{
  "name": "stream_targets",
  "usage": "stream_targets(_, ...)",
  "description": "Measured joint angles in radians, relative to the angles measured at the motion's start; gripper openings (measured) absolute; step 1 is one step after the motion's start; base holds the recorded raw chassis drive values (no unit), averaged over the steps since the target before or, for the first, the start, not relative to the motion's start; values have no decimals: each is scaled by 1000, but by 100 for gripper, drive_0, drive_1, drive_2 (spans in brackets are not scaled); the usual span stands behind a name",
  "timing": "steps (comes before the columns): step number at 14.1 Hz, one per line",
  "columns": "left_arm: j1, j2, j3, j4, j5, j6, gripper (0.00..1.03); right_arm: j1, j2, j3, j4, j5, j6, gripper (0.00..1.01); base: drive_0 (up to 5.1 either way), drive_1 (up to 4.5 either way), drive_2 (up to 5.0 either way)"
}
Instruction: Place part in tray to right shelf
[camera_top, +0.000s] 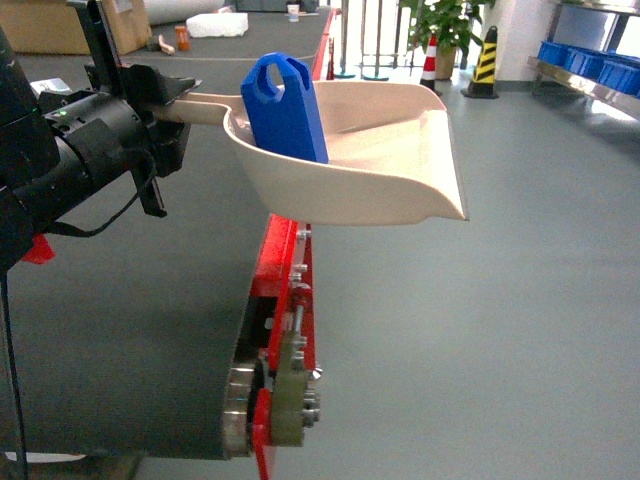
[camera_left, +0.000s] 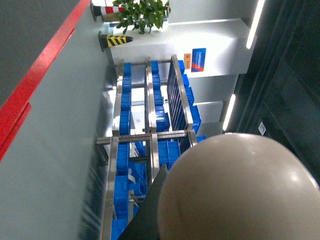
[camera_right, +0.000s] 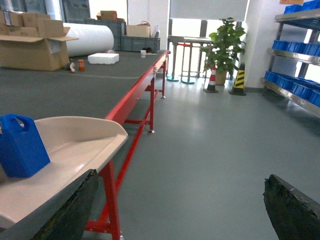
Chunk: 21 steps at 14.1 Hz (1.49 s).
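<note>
One blue part (camera_top: 285, 108) stands upright inside beige tray (camera_top: 400, 170), held level beyond red edge of dark surface (camera_top: 120, 330). Left tool (camera_top: 160, 105) clamped on tray handle. Right tool (camera_right: 180, 210) fingers spread apart, empty. Shelf (camera_top: 590, 75) with blue crates (camera_top: 605, 68) well apart, far right.

Your left gripper (camera_top: 190, 95) jaws closed on the tray (camera_top: 400, 170) handle, tray underside (camera_left: 240, 190) hiding the lower right of the left wrist view, shelf (camera_left: 145, 135) crates smeared by blur, part (camera_right: 20, 145) cut by the left edge.
</note>
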Motion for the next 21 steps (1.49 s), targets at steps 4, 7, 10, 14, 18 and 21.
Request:
stream_targets(4, 1, 0, 0, 1, -1, 0, 14, 0, 2, 0, -2, 0, 0, 98, 504, -238, -238)
stream_targets(7, 0, 0, 0, -4, 0, 0, 14, 0, 2, 0, -2, 0, 0, 98, 512, -229, -229)
stream_targets(10, 0, -2, 0, -1, 0, 0, 14, 0, 2, 0, 0, -2, 0, 98, 514, -226, -226)
stream_targets(14, 0, -2, 0, 1, 0, 0, 14, 0, 2, 0, -2, 1, 0, 98, 510, -228, -228)
stream_targets(18, 0, -2, 0, -1, -2, 0, 14, -1, 2, 0, -2, 1, 0, 98, 495, -241, -241)
stream_targets(21, -5, -2, 0, 0, 0, 0, 14, -1, 1, 0, -1, 1, 0, 98, 499, -237, -237)
